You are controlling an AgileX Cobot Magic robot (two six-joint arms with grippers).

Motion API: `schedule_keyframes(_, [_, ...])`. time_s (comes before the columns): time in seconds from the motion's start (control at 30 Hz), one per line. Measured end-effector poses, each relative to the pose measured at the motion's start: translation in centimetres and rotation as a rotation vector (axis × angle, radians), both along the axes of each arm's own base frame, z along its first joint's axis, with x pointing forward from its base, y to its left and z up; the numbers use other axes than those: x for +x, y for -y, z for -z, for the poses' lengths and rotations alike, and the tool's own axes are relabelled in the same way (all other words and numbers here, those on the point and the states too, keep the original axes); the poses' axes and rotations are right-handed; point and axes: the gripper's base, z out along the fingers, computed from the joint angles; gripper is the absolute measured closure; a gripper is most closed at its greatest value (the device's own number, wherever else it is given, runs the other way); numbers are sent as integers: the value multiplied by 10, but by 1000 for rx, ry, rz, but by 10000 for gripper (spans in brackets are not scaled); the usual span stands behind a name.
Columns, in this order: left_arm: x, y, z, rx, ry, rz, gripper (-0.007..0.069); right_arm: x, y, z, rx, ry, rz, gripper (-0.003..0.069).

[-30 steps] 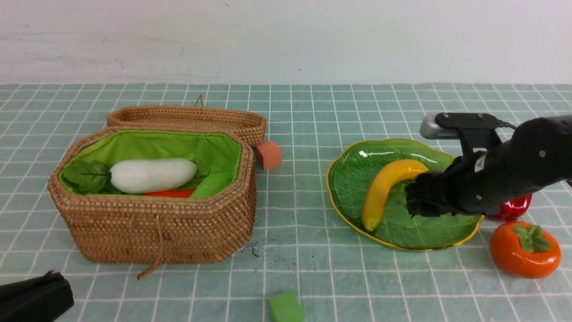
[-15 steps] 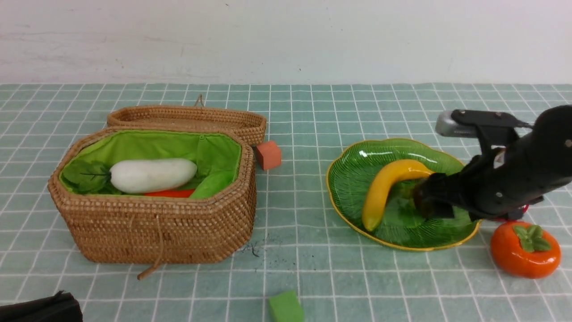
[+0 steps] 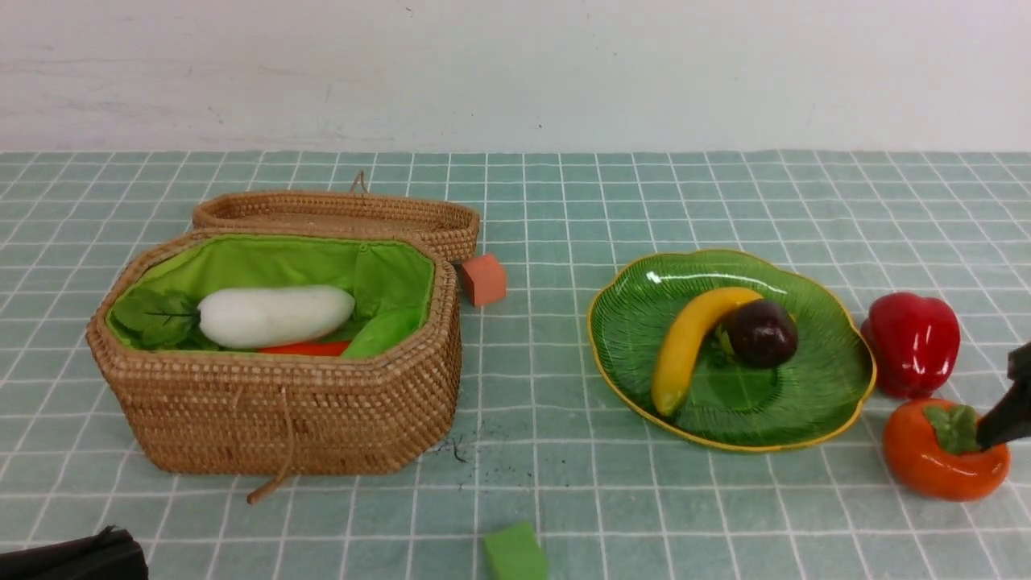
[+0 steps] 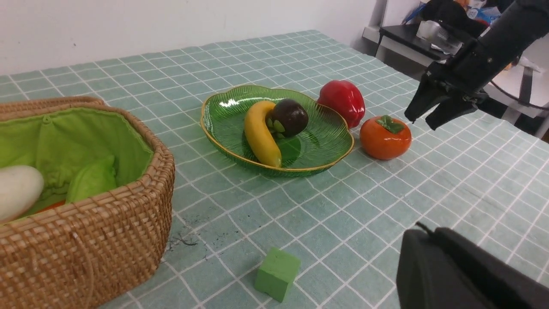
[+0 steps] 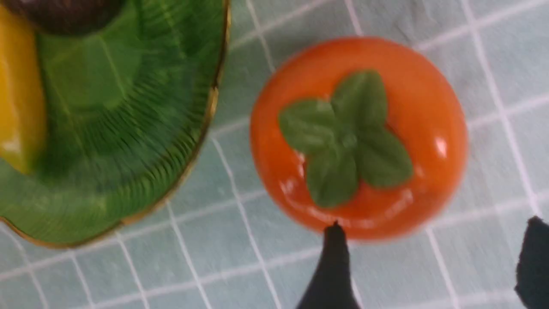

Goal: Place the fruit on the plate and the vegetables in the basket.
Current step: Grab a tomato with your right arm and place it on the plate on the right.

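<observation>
Plate (image 3: 830, 354) on grid cloth (image 3: 564, 201); poss. desk (image 4: 399, 36) beyond.

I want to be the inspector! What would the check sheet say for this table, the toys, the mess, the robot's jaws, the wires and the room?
Surface: green checked cloth; dark smudges to the right of the basket.
Job's things: banana and mangosteen on the plate; persimmon and red pepper on the cloth beside it; radish, carrot and gourd in the open basket.
Clutter: green block; orange-brown cube.
Grippers: right gripper, jaws open, near the persimmon, not touching; left gripper, jaws shut, raised at the near edge.
Cables: thin dark cable behind the right arm; none on the cloth.
Surroundings: white wall; dark shelf past the table.
</observation>
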Motion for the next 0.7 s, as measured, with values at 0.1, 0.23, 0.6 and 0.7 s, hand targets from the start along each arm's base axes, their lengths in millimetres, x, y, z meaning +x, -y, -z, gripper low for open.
schedule_keyframes(0.1, [0,0,0,5,3,-2,637,12,10,14,40,52,27,34])
schedule_keyframes(0.23, [0,0,0,5,3,-2,637,21,14,27,51,72,42,15])
schedule_keyframes(0.6, [0,0,0,5,3,-2,637,28,5,46,78,27,11,21])
schedule_keyframes(0.7, [0,0,0,5,3,-2,636,32,0,50,87,24,12,22])
